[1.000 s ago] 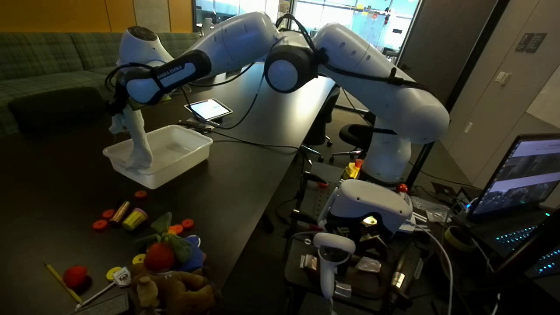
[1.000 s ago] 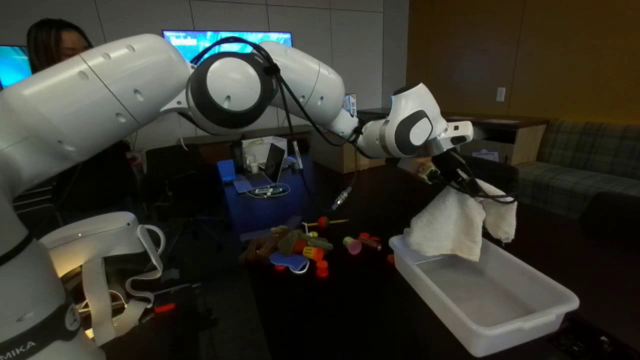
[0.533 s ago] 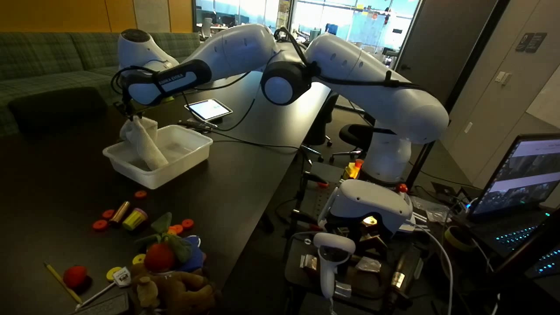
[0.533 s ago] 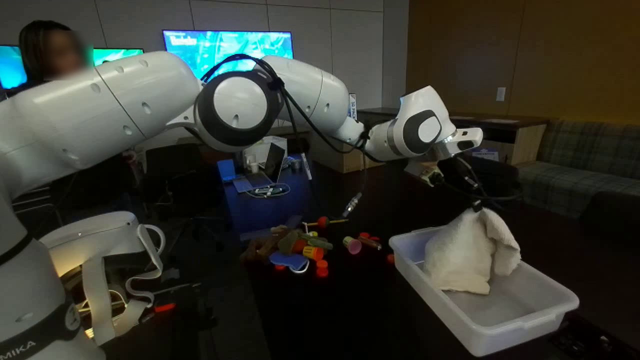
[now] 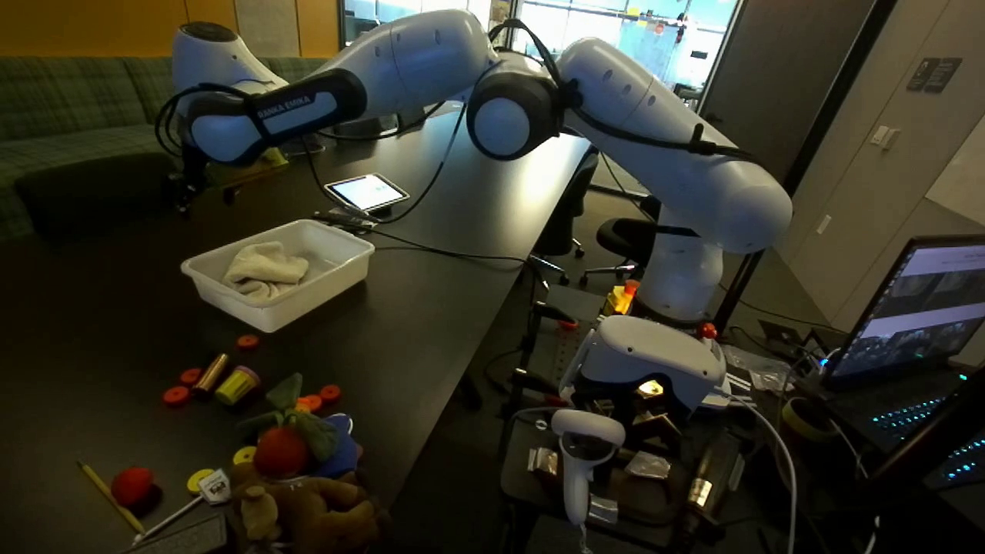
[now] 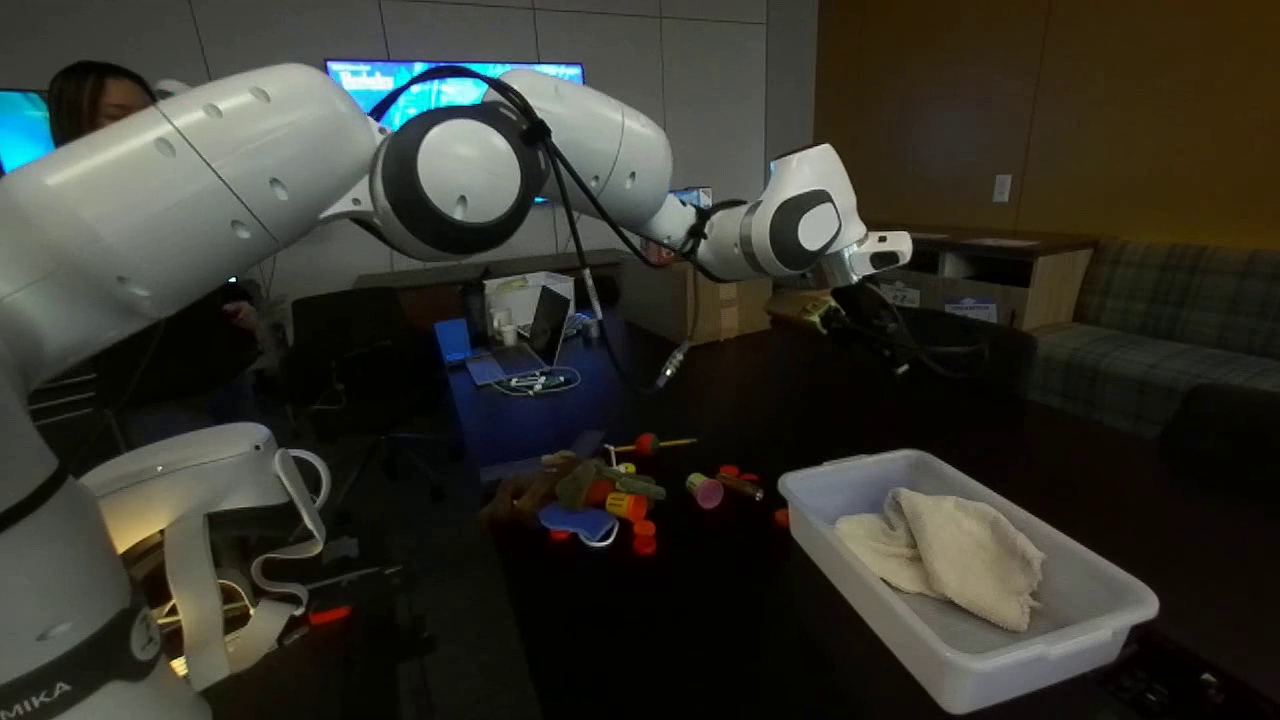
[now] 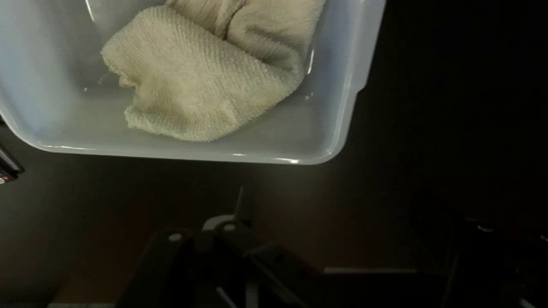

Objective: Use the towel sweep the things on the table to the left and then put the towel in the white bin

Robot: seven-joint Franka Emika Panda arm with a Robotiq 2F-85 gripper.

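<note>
Crumpled and cream-coloured, the towel lies inside the white bin, resting on its floor; both exterior views and the wrist view show it. The wrist view has the towel filling much of the visible bin. My gripper is open, its dark fingers wide apart and nothing between them. It hangs above the table, past the bin's edge and clear of the towel. Things on the table include a yellow-green tub, red caps, a brown plush toy and a red ball.
A tablet and black cables lie behind the bin. A pencil and a blue item are among the loose things. A laptop stands farther down the table. Chairs and a sofa surround it.
The towel was first held hanging over the bin, then lowered into it. My gripper has let go and risen away from it. The loose things on the table have not moved.
</note>
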